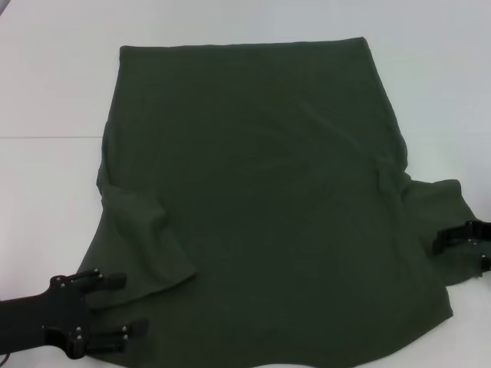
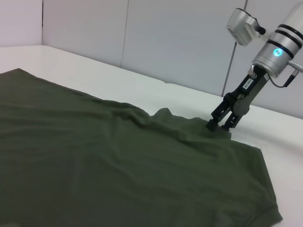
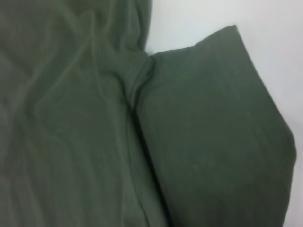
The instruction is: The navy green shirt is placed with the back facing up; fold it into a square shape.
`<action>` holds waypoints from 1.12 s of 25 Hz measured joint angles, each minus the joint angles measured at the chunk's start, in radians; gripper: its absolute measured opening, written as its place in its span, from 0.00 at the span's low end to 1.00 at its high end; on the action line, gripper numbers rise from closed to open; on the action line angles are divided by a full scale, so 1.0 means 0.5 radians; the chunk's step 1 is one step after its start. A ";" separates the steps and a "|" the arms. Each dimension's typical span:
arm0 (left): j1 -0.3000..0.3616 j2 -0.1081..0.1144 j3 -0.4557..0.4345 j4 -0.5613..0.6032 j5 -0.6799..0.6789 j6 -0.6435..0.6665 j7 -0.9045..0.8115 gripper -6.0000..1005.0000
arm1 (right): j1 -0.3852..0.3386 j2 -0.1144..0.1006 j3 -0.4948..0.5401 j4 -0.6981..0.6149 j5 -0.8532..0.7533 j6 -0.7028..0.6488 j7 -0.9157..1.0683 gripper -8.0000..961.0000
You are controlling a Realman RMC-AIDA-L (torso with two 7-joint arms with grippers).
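White surface (image 1: 54, 77) carries your shirt (image 1: 261, 207), spread flat. Your left gripper (image 1: 130, 305) has its fingers parted at one sleeve's edge; your right gripper (image 2: 220, 126) has its fingers wide open at the other sleeve.

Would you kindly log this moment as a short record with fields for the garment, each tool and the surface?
garment: plain dark olive-green short-sleeved shirt, spread flat, left sleeve folded in, hem at the far edge
left tool: open, at the near left sleeve's edge
right tool: tips down on the right sleeve, fingers wide apart; no grip
surface: white table
fold progress: left sleeve in, right sleeve still out
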 joint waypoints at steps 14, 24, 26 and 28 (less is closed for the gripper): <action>0.000 -0.003 -0.008 0.000 0.000 0.000 0.000 0.87 | -0.011 0.000 0.000 0.009 0.146 0.007 -0.043 0.98; 0.000 -0.003 -0.008 0.000 -0.004 0.000 0.000 0.87 | -0.012 0.002 -0.052 -0.018 0.128 0.009 -0.059 0.86; 0.000 -0.003 -0.008 0.000 -0.006 0.000 -0.001 0.87 | -0.007 0.003 -0.086 -0.018 0.127 0.010 -0.053 0.78; -0.001 -0.003 -0.010 0.000 -0.006 0.000 -0.003 0.87 | -0.003 0.003 -0.111 -0.018 0.127 0.012 -0.046 0.69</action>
